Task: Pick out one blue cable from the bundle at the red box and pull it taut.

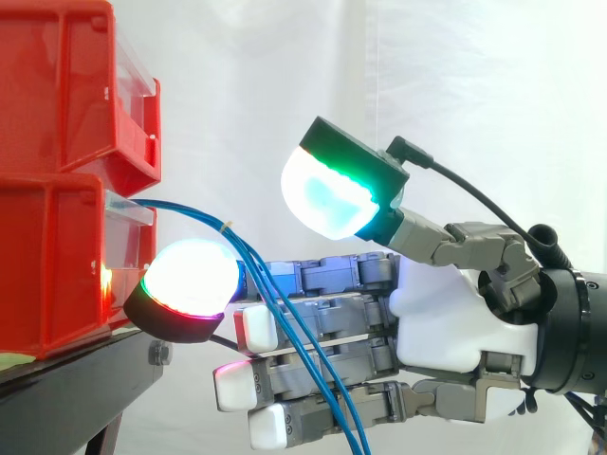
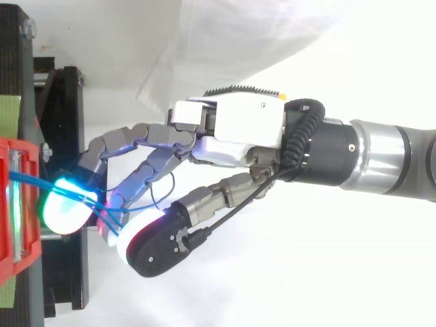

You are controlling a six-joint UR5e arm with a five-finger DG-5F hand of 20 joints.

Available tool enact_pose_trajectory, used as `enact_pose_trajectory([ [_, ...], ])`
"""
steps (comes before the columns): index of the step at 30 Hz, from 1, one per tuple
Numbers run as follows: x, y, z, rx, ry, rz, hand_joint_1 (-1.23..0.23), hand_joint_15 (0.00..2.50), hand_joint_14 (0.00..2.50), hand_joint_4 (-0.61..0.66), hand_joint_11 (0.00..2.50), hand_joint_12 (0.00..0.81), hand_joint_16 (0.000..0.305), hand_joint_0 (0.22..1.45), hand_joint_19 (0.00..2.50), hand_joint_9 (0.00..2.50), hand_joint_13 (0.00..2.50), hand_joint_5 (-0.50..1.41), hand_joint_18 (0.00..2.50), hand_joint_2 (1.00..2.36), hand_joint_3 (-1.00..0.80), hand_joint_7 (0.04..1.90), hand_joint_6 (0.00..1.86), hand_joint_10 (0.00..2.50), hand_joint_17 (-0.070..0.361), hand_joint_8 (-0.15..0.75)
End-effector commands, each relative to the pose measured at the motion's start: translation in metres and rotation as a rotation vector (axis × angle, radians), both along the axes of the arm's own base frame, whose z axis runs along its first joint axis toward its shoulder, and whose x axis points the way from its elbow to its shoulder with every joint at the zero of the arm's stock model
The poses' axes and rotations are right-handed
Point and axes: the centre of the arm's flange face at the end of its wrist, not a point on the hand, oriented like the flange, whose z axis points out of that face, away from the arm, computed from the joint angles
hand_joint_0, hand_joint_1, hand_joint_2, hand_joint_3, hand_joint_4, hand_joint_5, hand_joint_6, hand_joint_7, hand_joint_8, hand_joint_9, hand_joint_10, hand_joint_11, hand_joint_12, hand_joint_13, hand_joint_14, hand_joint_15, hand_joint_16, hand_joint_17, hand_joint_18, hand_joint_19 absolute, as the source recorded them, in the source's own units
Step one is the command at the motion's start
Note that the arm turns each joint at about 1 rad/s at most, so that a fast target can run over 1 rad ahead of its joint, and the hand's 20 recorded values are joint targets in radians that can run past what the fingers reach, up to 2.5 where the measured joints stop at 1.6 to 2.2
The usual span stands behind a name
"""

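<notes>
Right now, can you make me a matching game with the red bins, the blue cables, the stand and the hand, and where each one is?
1 red bins
2 blue cables
3 black stand
4 hand

A reaches in from the right
B under the bins
C stacked, one on another
D hang down from a bin

Pairs: 1-C, 2-D, 3-B, 4-A

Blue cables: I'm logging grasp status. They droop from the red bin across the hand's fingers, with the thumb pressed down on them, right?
Not quite. The side view shows the blue cables drooping from the red bin across the hand's fingers, but the thumb is raised well clear above them, not pressed down.
</notes>
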Motion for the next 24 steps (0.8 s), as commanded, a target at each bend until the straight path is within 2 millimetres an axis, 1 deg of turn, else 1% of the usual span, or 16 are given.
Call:
enact_pose_trajectory([
  [1,-0.001,0.0,0.004,0.0,0.005,0.003,-0.68,0.47,0.02,0.19,0.72,0.327,0.05,0.64,0.5,0.92,0.82,-0.17,0.62,1.01,-0.41,0.82,0.5,0.02,0.114,0.233],
  [3,0.001,0.0,0.007,0.001,0.007,0.004,-0.67,0.48,0.02,0.19,0.73,0.325,0.051,0.64,0.49,0.93,0.83,-0.16,0.63,1.01,-0.4,0.84,0.5,0.02,0.114,0.237],
  [10,-0.003,0.002,0.008,-0.006,0.037,0.022,-0.66,0.48,0.02,0.2,0.74,0.326,0.051,0.64,0.5,0.94,0.84,-0.16,0.63,1.01,-0.4,0.86,0.5,0.02,0.114,0.24],
  [12,-0.005,0.0,0.013,-0.009,0.048,0.028,-0.65,0.48,0.02,0.2,0.73,0.326,0.051,0.64,0.5,0.95,0.85,-0.16,0.63,1.01,-0.4,0.86,0.5,0.03,0.114,0.24],
  [17,-0.008,-0.004,0.015,-0.022,0.071,0.025,-0.65,0.48,0.02,0.2,0.73,0.328,0.051,0.64,0.51,0.95,0.85,-0.15,0.64,1.01,-0.4,0.87,0.5,0.02,0.114,0.24],
  [22,-0.011,-0.007,0.023,-0.034,0.081,0.026,-0.64,0.48,0.02,0.2,0.74,0.329,0.051,0.64,0.51,0.96,0.86,-0.15,0.65,1.01,-0.4,0.88,0.5,0.02,0.114,0.239],
  [24,-0.013,-0.007,0.023,-0.043,0.092,0.028,-0.64,0.48,0.02,0.21,0.74,0.327,0.051,0.64,0.51,0.96,0.86,-0.14,0.65,1.01,-0.39,0.91,0.5,0.02,0.114,0.238],
])
